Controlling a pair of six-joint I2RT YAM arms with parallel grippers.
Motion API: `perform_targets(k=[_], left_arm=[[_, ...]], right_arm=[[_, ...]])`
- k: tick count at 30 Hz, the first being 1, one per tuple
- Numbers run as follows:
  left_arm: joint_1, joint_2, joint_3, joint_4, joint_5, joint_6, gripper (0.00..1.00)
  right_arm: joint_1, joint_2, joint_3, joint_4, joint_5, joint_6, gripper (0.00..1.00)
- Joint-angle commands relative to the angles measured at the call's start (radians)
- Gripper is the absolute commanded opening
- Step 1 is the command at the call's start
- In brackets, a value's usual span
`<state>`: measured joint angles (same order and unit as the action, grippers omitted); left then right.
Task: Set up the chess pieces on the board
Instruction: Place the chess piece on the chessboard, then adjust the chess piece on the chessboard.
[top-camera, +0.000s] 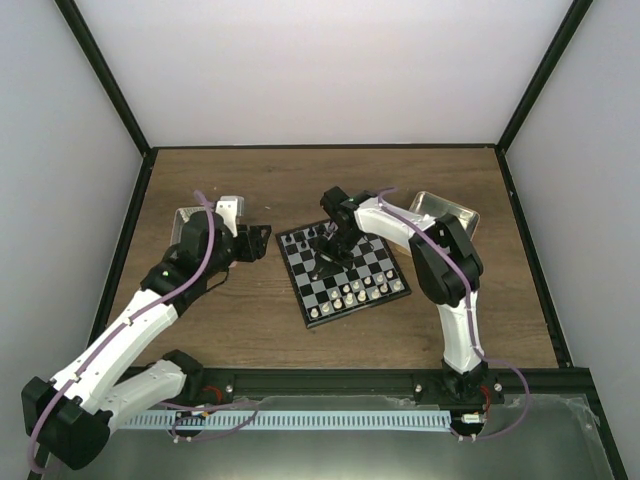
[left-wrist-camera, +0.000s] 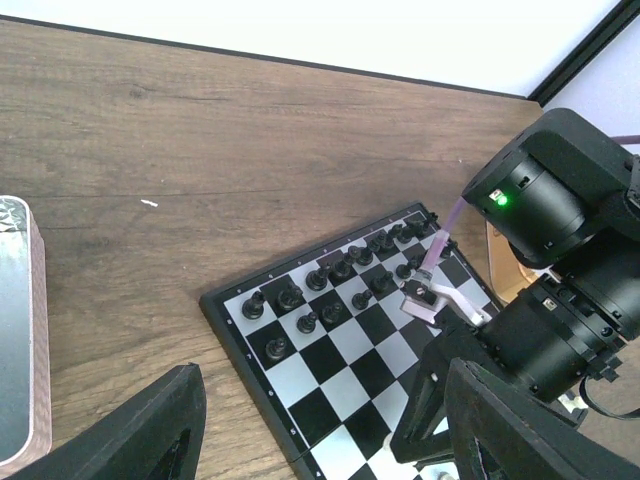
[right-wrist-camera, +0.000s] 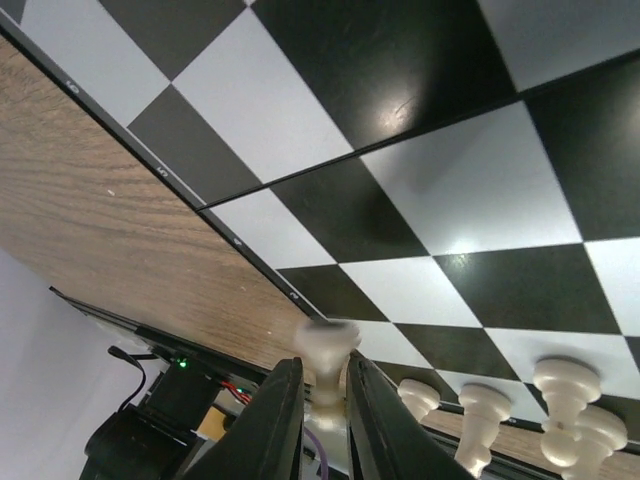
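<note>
The board (top-camera: 345, 272) lies at the table's middle, turned at an angle. Cream-white chess pieces (top-camera: 352, 294) stand along its near edge and black chessmen (top-camera: 305, 240) along its far edge. My right gripper (top-camera: 325, 262) hangs over the board's left part. In the right wrist view it (right-wrist-camera: 325, 372) is shut on one cream-white piece (right-wrist-camera: 326, 340), held above the board (right-wrist-camera: 420, 200) near its edge. Other white pieces (right-wrist-camera: 568, 390) stand beside it. My left gripper (top-camera: 262, 240) is open and empty just left of the board. It also shows in the left wrist view (left-wrist-camera: 322, 405).
A metal tray (top-camera: 186, 222) sits behind the left arm; it also shows in the left wrist view (left-wrist-camera: 18, 330). Another tray (top-camera: 447, 211) lies at the back right. The right arm's wrist (left-wrist-camera: 560, 250) hangs over the board's far edge. Black frame posts border the table.
</note>
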<state>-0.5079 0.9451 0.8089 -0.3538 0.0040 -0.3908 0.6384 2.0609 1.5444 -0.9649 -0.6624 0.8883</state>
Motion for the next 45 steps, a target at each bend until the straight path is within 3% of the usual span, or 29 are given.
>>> perform_targets(k=[1,13,23,28,34,40,45], left_arm=[[0.004,-0.006,-0.008,-0.001,-0.008,0.01,0.68],[0.005,-0.003,-0.01,0.002,-0.002,0.013,0.68],[-0.004,0.07,-0.036,0.051,0.151,0.055,0.72],[-0.088,0.208,0.009,0.052,0.193,0.058,0.71],[-0.25,0.478,0.153,-0.068,0.082,0.062,0.67],[-0.269,0.653,0.242,-0.139,0.015,0.026,0.61],[-0.271,0.729,0.276,-0.16,0.066,0.003,0.56]], right_arm=[[0.007,0.019,0.033,-0.02,0.03,0.026,0.16],[0.007,0.004,0.072,-0.031,0.156,0.023,0.21],[-0.011,-0.255,-0.093,0.12,0.436,-0.024,0.35],[-0.06,-0.412,-0.251,0.23,0.62,-0.061,0.4],[-0.17,-0.568,-0.461,0.358,0.652,-0.058,0.4],[-0.215,-0.629,-0.548,0.393,0.654,-0.093,0.4],[-0.22,-0.646,-0.573,0.41,0.662,-0.12,0.4]])
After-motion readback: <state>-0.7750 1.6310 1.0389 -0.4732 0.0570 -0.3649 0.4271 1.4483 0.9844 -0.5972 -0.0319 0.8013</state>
